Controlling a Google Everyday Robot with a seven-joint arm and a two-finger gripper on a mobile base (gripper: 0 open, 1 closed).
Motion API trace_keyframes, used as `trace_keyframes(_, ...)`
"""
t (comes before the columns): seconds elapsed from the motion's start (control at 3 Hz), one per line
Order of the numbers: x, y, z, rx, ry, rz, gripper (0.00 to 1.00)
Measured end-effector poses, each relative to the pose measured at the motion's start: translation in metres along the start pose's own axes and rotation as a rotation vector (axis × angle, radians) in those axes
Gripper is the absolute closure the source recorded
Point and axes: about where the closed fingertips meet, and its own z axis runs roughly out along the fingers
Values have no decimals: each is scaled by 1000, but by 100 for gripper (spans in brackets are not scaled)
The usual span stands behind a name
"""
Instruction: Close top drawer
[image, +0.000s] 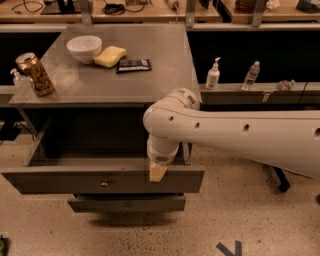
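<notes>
The top drawer is a wide grey drawer with a small lock in the middle of its long front panel. It stands partly out of the cabinet, and only a narrow strip of its grey interior shows. My gripper hangs from the thick white arm. Its tan tip rests at the top edge of the drawer's front panel, right of the lock. A lower drawer front shows just beneath.
On the cabinet top are a white bowl, a yellow sponge, a black packet and a can. Two bottles stand on a low shelf at right. A blue tape mark is on the floor.
</notes>
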Motion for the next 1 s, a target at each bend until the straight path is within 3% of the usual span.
trace_keyframes(0.33,0,0,0,0,0,0,50)
trace_keyframes(0.67,6,-27,-9,35,5,19,49)
trace_keyframes(1.0,6,-27,-9,35,5,19,27)
